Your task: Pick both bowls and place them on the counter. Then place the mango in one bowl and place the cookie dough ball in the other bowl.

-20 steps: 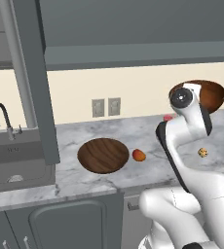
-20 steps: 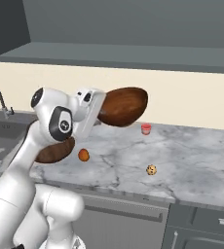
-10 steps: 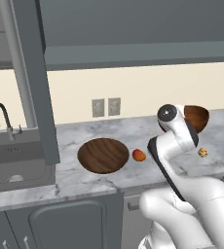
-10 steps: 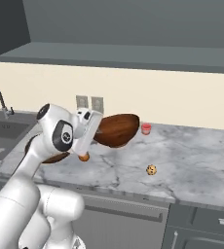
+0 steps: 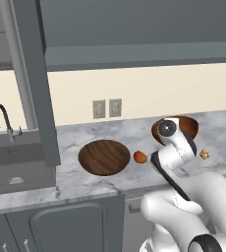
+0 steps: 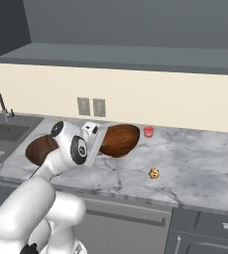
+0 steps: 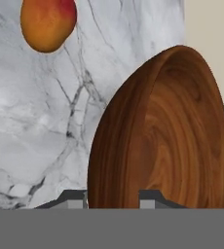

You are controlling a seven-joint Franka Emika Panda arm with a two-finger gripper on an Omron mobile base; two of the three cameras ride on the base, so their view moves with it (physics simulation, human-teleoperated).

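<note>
One claw (image 7: 113, 199) grips reddish bowl (image 7: 172, 141) near mango (image 7: 47, 22), red cup (image 6: 148, 131).

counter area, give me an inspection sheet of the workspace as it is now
surface: grey-white marble counter over dark cabinets.
job's things: wide dark bowl flat on the counter; mango just beside it, not in a bowl; cookie dough ball loose on the counter; reddish bowl held tilted at the end effector, low over the counter.
clutter: small red cylinder near the wall.
end effector: shut on the reddish bowl's rim, one finger each side.
cables: nothing seen.
surroundings: sink with faucet, two wall outlets, upper cabinets.
</note>
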